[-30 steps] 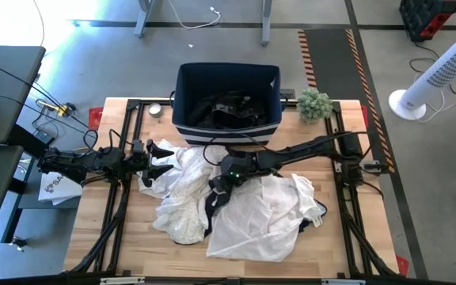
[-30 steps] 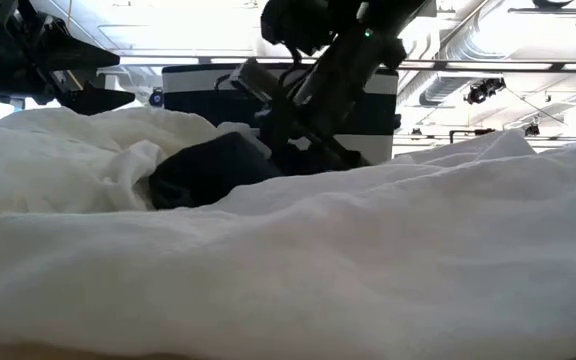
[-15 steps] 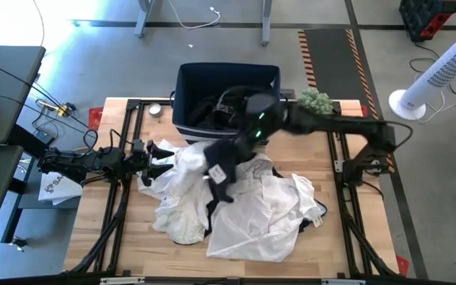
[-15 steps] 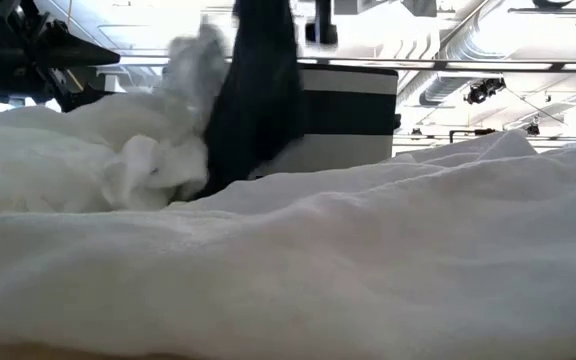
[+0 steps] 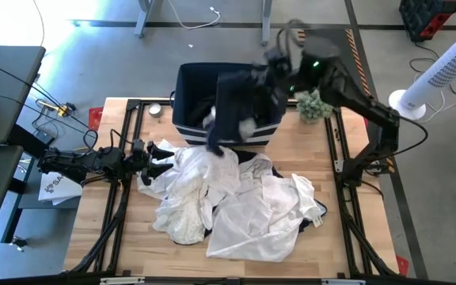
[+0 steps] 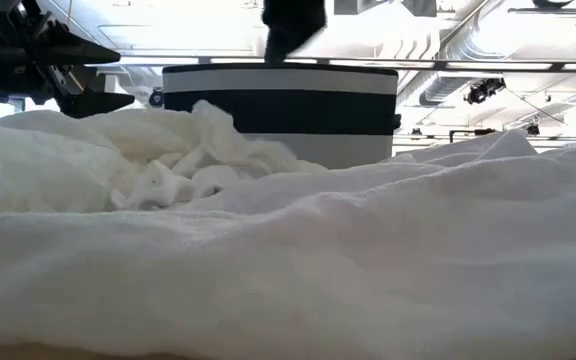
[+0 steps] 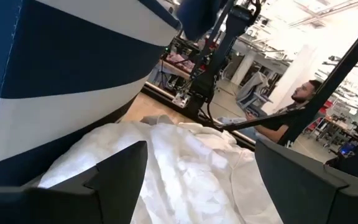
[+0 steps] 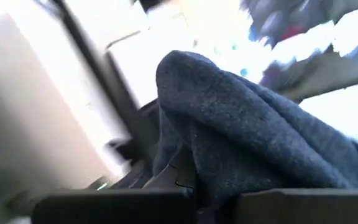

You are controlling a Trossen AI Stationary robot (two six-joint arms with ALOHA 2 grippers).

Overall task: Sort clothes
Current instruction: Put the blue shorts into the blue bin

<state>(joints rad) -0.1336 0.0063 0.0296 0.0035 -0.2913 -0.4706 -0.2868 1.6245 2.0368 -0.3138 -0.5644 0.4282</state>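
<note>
My right gripper (image 5: 282, 55) is raised high over the navy bin with white stripes (image 5: 226, 95) and is shut on a dark navy garment (image 5: 240, 103). The garment also shows at the top of the low view (image 6: 293, 25). A pile of white and cream clothes (image 5: 236, 198), with dark pieces showing at its edges, lies on the wooden table. My left gripper (image 5: 158, 156) is open and low at the pile's left edge, with white cloth (image 7: 185, 168) in front of its fingers. I cannot tell whether it touches the cloth. My right gripper pinches a bunched fold of the dark navy garment (image 8: 229, 143) between its two fingers. The garment hangs slack below the gripper over the bin. Its lower end (image 5: 214, 141) is lifted clear of the white pile.
Dark clothes lie inside the bin (image 5: 212, 111). A small green plant (image 5: 313, 103) stands right of the bin, and a small round object (image 5: 155, 110) lies to its left. A person (image 7: 291, 115) sits in the room beyond the table.
My right gripper has risen from the middle of the pile and gone toward the table's far edge with the dark navy garment. The garment is now lifted clear and hangs over the bin. White cloth that it dragged up has fallen back onto the pile.
</note>
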